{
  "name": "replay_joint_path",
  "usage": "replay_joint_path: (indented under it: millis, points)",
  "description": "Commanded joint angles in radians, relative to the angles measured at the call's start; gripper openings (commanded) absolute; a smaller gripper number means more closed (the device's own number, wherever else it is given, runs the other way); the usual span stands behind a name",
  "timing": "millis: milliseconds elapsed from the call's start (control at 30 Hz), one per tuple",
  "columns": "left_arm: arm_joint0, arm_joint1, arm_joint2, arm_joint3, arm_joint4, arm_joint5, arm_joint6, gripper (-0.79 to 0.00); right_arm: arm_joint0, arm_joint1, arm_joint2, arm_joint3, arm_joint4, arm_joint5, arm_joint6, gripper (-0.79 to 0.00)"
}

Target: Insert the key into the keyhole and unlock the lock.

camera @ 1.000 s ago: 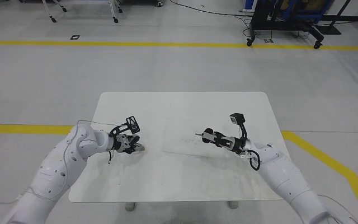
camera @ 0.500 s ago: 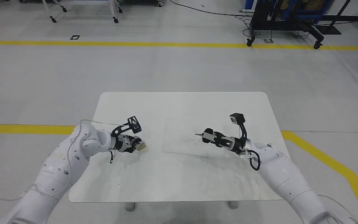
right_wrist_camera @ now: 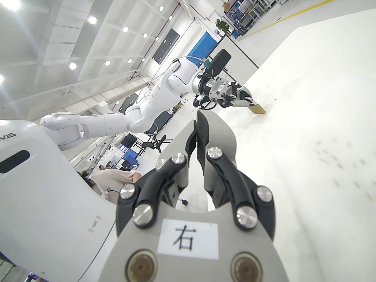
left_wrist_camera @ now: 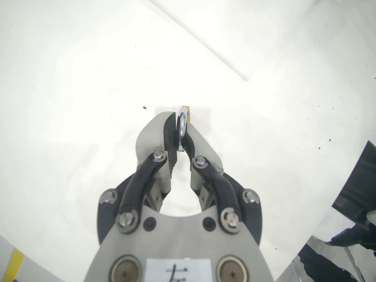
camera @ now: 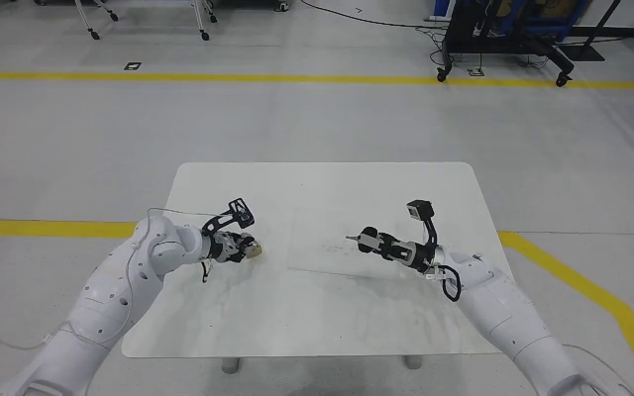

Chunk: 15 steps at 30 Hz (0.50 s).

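The left gripper (left_wrist_camera: pixel 179 127), at 9 o'clock on the table (camera: pixel 396 188), is clamped tight on the silver shackle of the brass lock (right_wrist_camera: pixel 257 108), held low at the surface. At its 3 o'clock, well apart, the right gripper (right_wrist_camera: pixel 196 123) is closed on the thin key (camera: pixel 350 238), which points toward the lock

I am working over a white table (camera: pixel 327 183) with rounded corners, standing on a pale grey floor (camera: pixel 297 119) that is gleaming a little. Yellow lines (camera: pixel 248 76) are running across that floor, one beyond the table and another level with it. A dark wheeled cart (camera: pixel 505 40) is sitting at one far corner, and caster legs (camera: pixel 149 20) of what may be a rack are showing at the other. Overhead, round ceiling lights (right_wrist_camera: pixel 92 19) are glowing between white beams, while a blue panel (right_wrist_camera: pixel 202 43), a potted plant (right_wrist_camera: pixel 222 26) and loaded shelves (right_wrist_camera: pixel 255 1) are lining the far side.
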Motion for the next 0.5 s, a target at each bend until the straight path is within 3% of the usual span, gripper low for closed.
replay_joint_path:
  millis: [0, 133, 267, 467]
  points:
    - [-0.003, -0.006, 0.004, 0.008, -0.001, 0.015, 0.038, -0.785, 0.000, 0.000, 0.000, 0.000, 0.000, 0.000, 0.000, -0.785]
    - [-0.005, -0.015, -0.011, 0.033, -0.080, -0.031, 0.156, -0.785, 0.000, 0.000, 0.000, 0.000, 0.000, 0.000, 0.000, -0.785]
    - [0.006, -0.018, -0.042, 0.071, -0.207, -0.161, 0.284, -0.785, 0.000, 0.000, 0.000, 0.000, 0.000, 0.000, 0.000, -0.785]
    - [0.008, -0.019, -0.044, 0.074, -0.220, -0.174, 0.297, -0.785, 0.000, 0.000, 0.000, 0.000, 0.000, 0.000, 0.000, -0.785]
